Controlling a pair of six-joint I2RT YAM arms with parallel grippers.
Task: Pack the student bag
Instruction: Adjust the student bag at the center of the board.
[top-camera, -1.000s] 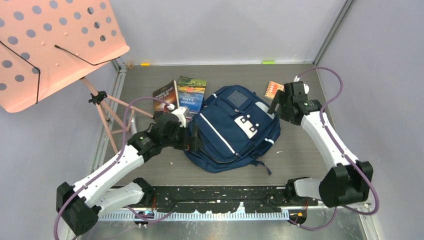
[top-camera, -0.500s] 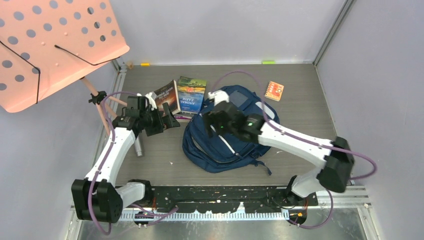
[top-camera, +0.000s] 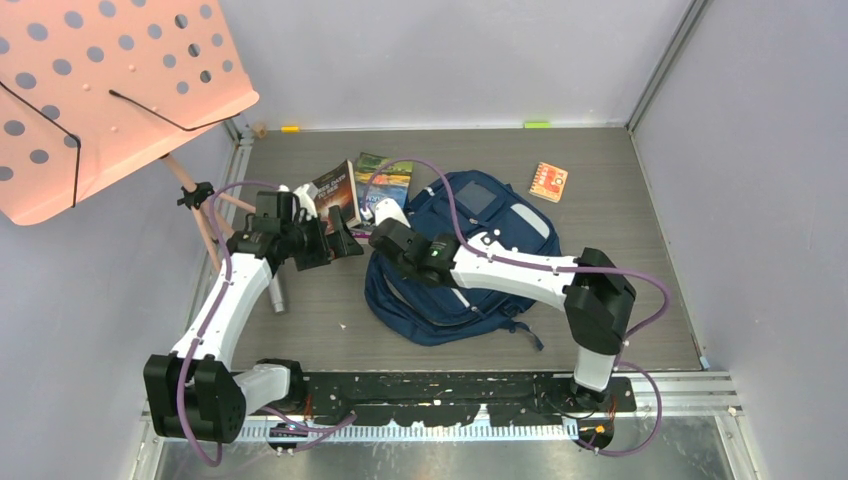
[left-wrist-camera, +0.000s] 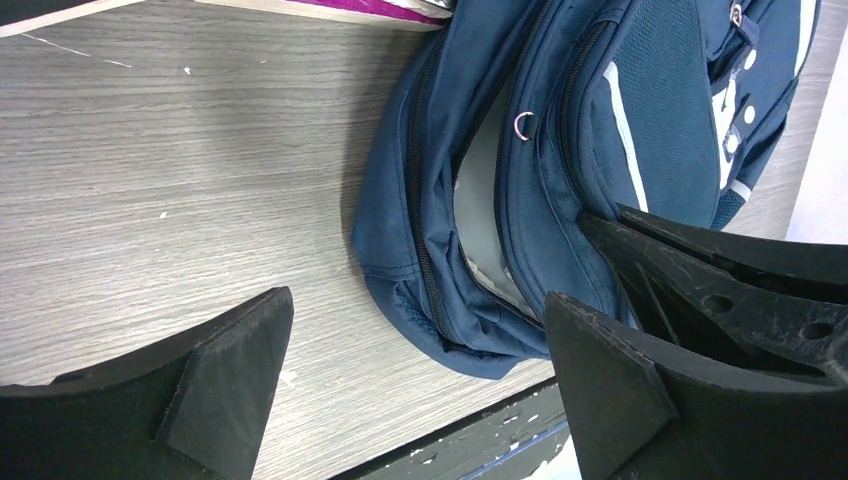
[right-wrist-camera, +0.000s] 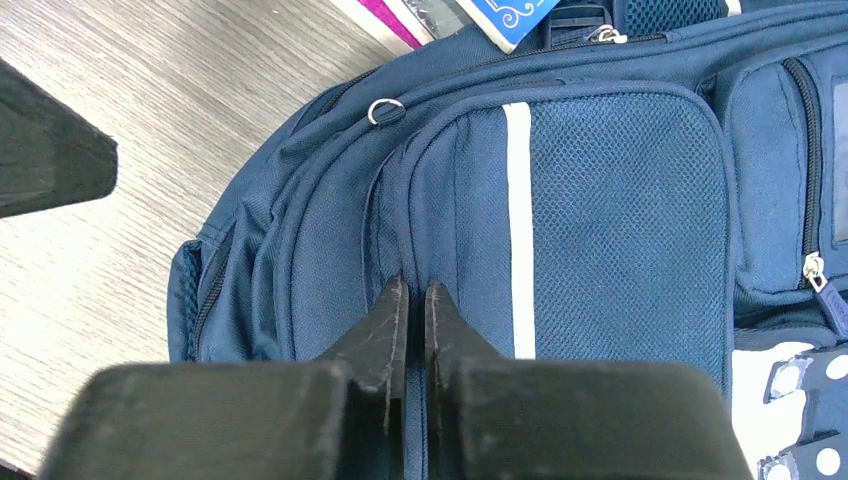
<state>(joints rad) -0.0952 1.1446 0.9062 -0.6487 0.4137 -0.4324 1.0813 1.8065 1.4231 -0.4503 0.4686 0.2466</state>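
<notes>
On the right gripper (right-wrist-camera: 410, 287) we find the two fingers brought together, with only a hairline slit between them. Their tips press into a crease of the student bag (right-wrist-camera: 620, 220), just left of the white stripe on the mesh pocket. We cannot tell whether fabric is nipped in the slit. In the top view the right gripper (top-camera: 383, 232) sits at the upper left edge of the student bag (top-camera: 450, 310), just beside the two books (top-camera: 335, 195).

The left gripper (left-wrist-camera: 417, 300) is spread wide and holds nothing. It is over the tabletop (left-wrist-camera: 150, 150), to the left of the student bag (left-wrist-camera: 660, 120), whose main zip gapes and shows grey lining. From above, the left gripper (top-camera: 340, 235) points toward the bag, near the right gripper but apart from it.

The student bag lies flat near the middle of the tabletop, front pocket up.

Against the frame half a second earlier, the right gripper has moved from over the bag to its left edge, and the right arm's elbow has swung inward. The left arm and the bag hold their places.
</notes>
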